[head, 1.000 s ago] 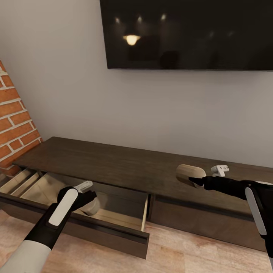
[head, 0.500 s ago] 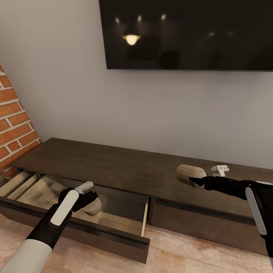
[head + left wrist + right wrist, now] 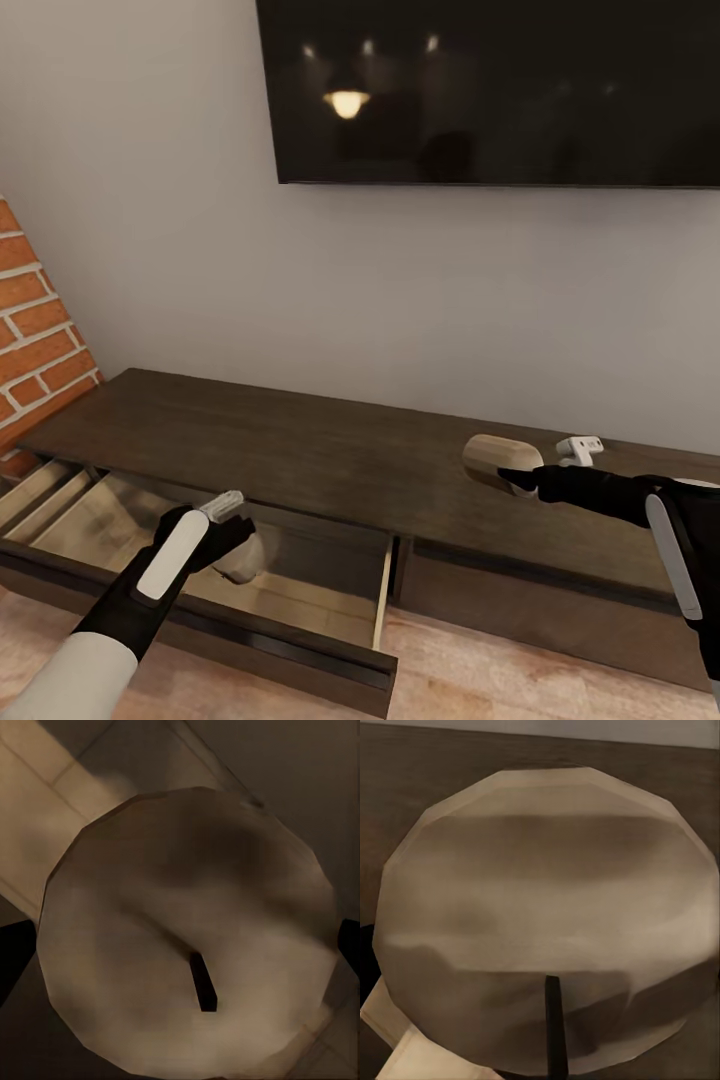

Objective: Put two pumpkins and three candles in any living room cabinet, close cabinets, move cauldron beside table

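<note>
Clamping a candle point(image 3: 240, 560) each point(image 3: 495, 458), both grippers' fingers point(image 3: 520, 480) are closed.

We are lowering our left tool point(image 3: 238, 545) and its candle point(image 3: 243, 562) deeper into the cabinet's point(image 3: 330, 450) open drawer point(image 3: 290, 590).

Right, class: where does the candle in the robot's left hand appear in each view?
Head view: candle lower left, in the left hand, over the open drawer.
Left wrist view: centre, pale drawer floor behind.
Right wrist view: a second candle, over the cabinet top.
Shared landmark: the drawer's pale floor.
</note>
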You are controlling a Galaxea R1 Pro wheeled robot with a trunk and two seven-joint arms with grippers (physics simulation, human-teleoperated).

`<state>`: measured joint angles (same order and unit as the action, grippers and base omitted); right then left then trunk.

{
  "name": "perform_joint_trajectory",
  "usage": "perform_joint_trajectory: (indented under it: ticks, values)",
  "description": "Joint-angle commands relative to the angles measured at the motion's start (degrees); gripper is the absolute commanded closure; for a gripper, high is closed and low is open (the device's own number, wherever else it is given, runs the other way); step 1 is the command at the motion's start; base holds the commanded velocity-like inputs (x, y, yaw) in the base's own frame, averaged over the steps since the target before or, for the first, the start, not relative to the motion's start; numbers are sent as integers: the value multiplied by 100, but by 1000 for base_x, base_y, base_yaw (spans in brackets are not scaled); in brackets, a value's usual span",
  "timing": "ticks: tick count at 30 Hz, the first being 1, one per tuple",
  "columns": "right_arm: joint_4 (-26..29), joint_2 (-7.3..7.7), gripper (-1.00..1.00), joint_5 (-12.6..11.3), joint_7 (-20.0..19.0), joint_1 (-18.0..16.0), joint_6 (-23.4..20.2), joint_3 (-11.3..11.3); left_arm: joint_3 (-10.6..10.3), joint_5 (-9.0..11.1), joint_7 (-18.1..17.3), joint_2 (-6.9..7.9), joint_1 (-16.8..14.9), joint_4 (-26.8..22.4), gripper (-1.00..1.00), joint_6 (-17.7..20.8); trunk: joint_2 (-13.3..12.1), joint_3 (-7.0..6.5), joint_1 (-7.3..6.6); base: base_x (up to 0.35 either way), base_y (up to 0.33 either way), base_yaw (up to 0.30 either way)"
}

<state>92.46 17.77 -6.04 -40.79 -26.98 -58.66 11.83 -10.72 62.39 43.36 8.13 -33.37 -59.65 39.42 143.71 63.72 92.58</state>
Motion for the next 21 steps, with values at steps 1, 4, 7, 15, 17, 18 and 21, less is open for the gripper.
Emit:
perform_joint_trajectory:
  ticks: [1, 4, 7, 15, 17, 18, 21]
  values:
    - [1, -1, 100, -3, -3, 0, -6, 0, 0, -18, -79, 2, -1, 71, 100, -13, 0, 0, 0, 15, 0, 0]
    - [2, -2, 100, 5, -5, 0, -21, 7, -3, -22, -214, 1, -7, 290, 100, -52, 0, 0, 0, 5, 0, 0]
    - [0, -2, 100, 6, -4, 0, -30, 10, -14, -24, -256, -3, -26, 382, 100, -124, 0, 0, 0, 0, 0, 0]
    - [1, -2, 100, 6, -7, 0, -32, 2, -58, -453, -1066, -85, -414, 1288, 100, -480, 0, 0, 0, 0, 0, 0]
    - [3, 5, 100, 6, -6, 0, -32, 13, -66, -680, -1474, -219, -669, 1982, 100, -688, 0, 0, 0, 0, 0, 0]
    - [2, 5, 100, 6, -6, 0, -32, 16, -76, -699, -1548, -242, -739, 2167, 100, -794, 0, 0, 0, 0, 0, 0]
    - [0, 13, 100, 6, -6, -2, -34, 31, -183, -817, -1757, -354, -858, 2543, 100, -971, 0, 0, 0, 2, 0, 0]
